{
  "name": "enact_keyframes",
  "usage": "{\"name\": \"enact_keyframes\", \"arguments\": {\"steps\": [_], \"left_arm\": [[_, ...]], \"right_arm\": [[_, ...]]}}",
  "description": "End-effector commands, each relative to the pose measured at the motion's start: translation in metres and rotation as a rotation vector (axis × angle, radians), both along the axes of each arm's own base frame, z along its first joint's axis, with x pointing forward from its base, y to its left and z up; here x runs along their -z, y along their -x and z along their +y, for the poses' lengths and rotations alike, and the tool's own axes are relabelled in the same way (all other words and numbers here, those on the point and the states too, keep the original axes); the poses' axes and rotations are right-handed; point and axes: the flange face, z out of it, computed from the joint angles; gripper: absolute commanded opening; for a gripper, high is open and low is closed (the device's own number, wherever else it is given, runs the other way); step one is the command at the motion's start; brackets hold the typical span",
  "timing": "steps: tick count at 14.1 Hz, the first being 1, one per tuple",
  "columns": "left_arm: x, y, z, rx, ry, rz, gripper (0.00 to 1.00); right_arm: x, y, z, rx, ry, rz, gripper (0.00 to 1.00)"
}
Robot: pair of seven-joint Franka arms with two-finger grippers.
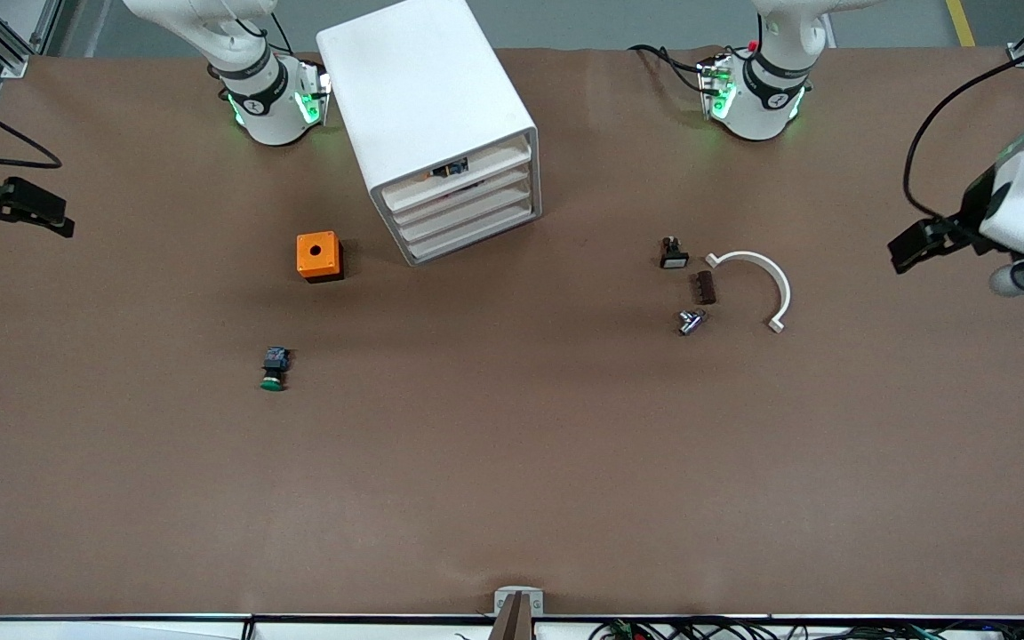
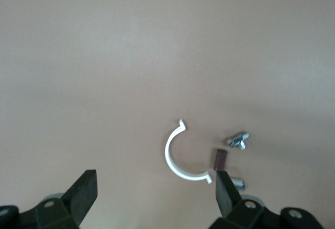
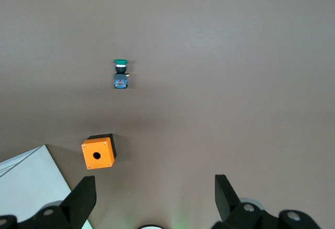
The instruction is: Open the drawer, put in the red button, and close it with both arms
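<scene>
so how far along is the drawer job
It looks finished. A small black-and-blue part, likely the red button, shows in the top drawer of the cabinet, and all drawers look pushed in. Left gripper and right gripper hang open and empty at the table ends.

Both end effectors, left (image 1: 908, 247) and right (image 1: 50, 213), hang spread over bare tabletop (image 1: 512, 480) at its ends, with the clamp (image 1: 765, 286), orange box (image 1: 318, 256) and cabinet (image 1: 436, 124) well apart from them toward the middle.
</scene>
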Motion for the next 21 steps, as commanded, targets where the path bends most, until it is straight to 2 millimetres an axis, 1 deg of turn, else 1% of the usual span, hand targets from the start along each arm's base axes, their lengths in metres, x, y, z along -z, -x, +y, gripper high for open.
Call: {"name": "enact_keyframes", "arguments": {"steps": [1,3,4,6,7,11,17,21], "left_arm": [[-0.015,0.034,0.01,0.049,0.041,0.018,1.0],[-0.023,0.048,0.007,0.069,0.047,0.032,1.0],[-0.026,0.056,0.009,0.067,0.049,0.029,1.0],[-0.03,0.066,0.004,0.083,0.051,0.023,1.0],[-0.029,0.066,0.001,0.089,0.051,0.023,1.0],[-0.028,0.067,-0.004,0.097,0.069,0.025,1.0],[-0.033,0.064,-0.003,0.111,0.072,0.017,1.0],[-0.03,0.061,-0.002,0.149,0.072,0.027,1.0]], "right_arm": [[-0.006,0.008,-0.001,-0.021,-0.008,-0.02,1.0],[-0.01,0.01,0.01,-0.041,-0.008,-0.036,1.0],[-0.01,0.012,0.012,-0.045,-0.008,-0.046,1.0],[-0.008,0.019,0.011,-0.046,-0.008,-0.081,1.0],[-0.006,0.023,0.011,-0.046,-0.008,-0.087,1.0],[-0.007,0.023,0.011,-0.046,-0.007,-0.095,1.0],[-0.012,0.023,0.016,-0.054,-0.008,-0.104,1.0],[-0.016,0.023,0.022,-0.045,-0.04,-0.111,1.0]]}}
